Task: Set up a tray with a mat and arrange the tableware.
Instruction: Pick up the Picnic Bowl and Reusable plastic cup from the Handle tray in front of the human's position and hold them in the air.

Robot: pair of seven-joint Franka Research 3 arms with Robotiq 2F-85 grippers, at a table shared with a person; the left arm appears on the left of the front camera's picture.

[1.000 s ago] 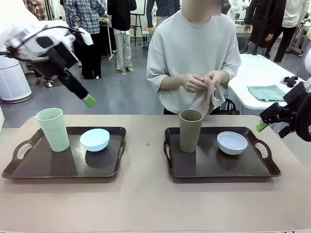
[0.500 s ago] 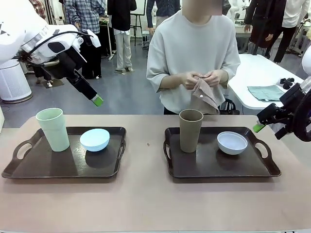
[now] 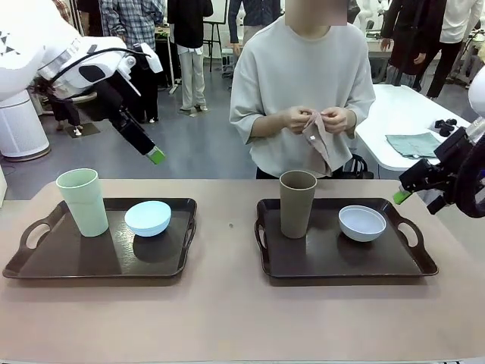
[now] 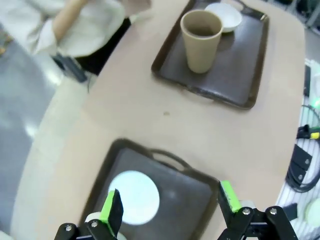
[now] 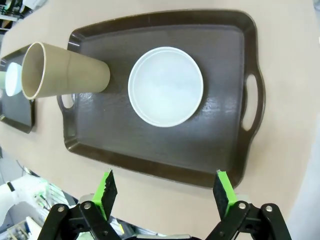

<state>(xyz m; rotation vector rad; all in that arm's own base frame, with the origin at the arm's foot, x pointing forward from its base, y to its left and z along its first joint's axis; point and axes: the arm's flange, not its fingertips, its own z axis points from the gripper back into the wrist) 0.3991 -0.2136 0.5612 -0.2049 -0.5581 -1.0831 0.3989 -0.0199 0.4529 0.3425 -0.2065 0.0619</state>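
Note:
Two dark brown trays lie on the tan table. The left tray (image 3: pixel 45 262) holds a mint green tumbler (image 3: pixel 82 202) and a light blue bowl (image 3: pixel 148 218). The right tray (image 3: pixel 333 258) holds a brown tumbler (image 3: pixel 297 203) and a pale bluish-white bowl (image 3: pixel 362 223). Across the table, the person holds a pinkish-brown mat (image 3: pixel 322 144) in both hands at chest height. My left gripper (image 3: pixel 154 156) hangs open high above the left tray's far edge, over the blue bowl (image 4: pixel 133 196). My right gripper (image 3: pixel 400 196) is open, raised by the right tray's far right corner and looking down on the white bowl (image 5: pixel 166 86).
A strip of tabletop (image 3: pixel 227 250) separates the trays. At the back right stands a white side table (image 3: pixel 394 106) with a folded green cloth (image 3: pixel 415 144) and small black parts (image 3: pixel 443 125). A white bin (image 3: pixel 19 121) stands back left, and people stand farther off.
My left gripper has swung a little to the right, staying high. The right gripper barely shifted. The person has lifted the mat and keeps working it with both hands.

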